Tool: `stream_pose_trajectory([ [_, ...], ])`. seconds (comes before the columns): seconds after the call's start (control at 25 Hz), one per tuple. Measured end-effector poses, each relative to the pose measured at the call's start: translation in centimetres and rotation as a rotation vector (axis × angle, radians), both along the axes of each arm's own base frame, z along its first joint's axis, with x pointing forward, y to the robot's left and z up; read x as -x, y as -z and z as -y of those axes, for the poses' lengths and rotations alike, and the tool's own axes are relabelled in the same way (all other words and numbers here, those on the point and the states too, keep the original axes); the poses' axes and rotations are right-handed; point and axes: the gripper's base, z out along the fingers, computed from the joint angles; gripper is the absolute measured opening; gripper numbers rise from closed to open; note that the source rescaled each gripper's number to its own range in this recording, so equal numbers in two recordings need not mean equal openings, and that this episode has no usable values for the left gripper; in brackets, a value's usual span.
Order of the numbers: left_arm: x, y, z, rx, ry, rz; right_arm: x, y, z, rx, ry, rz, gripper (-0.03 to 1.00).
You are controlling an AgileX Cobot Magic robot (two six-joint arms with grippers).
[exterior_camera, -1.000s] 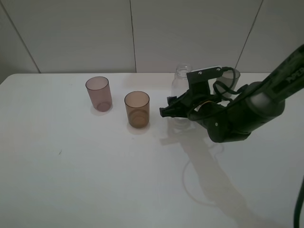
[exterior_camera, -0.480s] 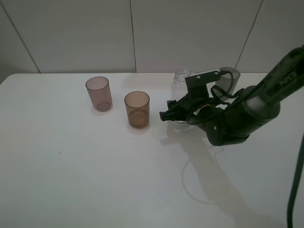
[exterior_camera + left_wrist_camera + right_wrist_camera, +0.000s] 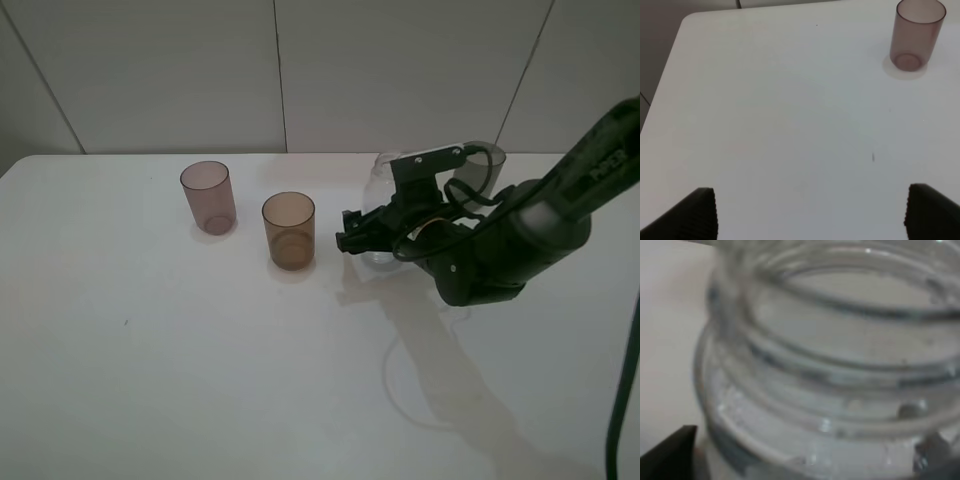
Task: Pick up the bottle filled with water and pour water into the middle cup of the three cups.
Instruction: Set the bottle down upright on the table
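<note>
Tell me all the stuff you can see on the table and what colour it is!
pink cup: one, see-through pinkish-mauve, upright, far left of the row.
amber cup: one, see-through amber-brown, upright, just right of the pink cup.
bottle: one, clear, no cap, right of the amber cup, mostly hidden by the right arm.
grey cup: one, dark smoky grey, far right, only its top shows behind the arm.
table: one, white, holding everything.
wall: pale panels with dark seams, behind the table.
left hand: black, open, above bare table near the pink cup.
right hand: black, at the bottle; grip unclear.
</note>
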Motion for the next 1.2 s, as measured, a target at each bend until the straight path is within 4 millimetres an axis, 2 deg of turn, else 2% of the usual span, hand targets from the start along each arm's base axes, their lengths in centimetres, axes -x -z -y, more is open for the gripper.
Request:
stream_pose_trajectory([
  [0.08, 0.0, 0.0, 0.0, 0.000, 0.000, 0.000, -0.1, -0.8, -0.1, -0.012, 0.000, 0.018, 1.00],
  [0.2, 0.0, 0.0, 0.0, 0.000, 0.000, 0.000, -0.2, -3.1, -0.1, -0.046, -0.002, 0.074, 1.00],
  [0.4, 0.0, 0.0, 0.0, 0.000, 0.000, 0.000, -0.1, -8.4, 0.1, -0.107, 0.003, 0.195, 1.00],
  [0.48, 0.0, 0.0, 0.0, 0.000, 0.000, 0.000, 0.4, -10.3, 0.5, -0.119, 0.019, 0.185, 1.00],
  [0.6, 0.0, 0.0, 0.0, 0.000, 0.000, 0.000, 1.6, -12.8, 1.2, -0.165, 0.054, 0.074, 1.00],
  [0.84, 0.0, 0.0, 0.0, 0.000, 0.000, 0.000, 5.2, -13.8, 2.1, -0.212, -0.068, -0.359, 1.00],
  [0.92, 0.0, 0.0, 0.0, 0.000, 0.000, 0.000, 5.9, -13.8, 3.3, -0.212, -0.076, -0.492, 1.00],
  [1.04, 0.0, 0.0, 0.0, 0.000, 0.000, 0.000, 6.6, -14.1, 6.1, -0.200, -0.013, -0.642, 1.00],
  [1.2, 0.0, 0.0, 0.0, 0.000, 0.000, 0.000, 7.8, -16.4, 10.8, -0.182, 0.134, -0.668, 1.00],
])
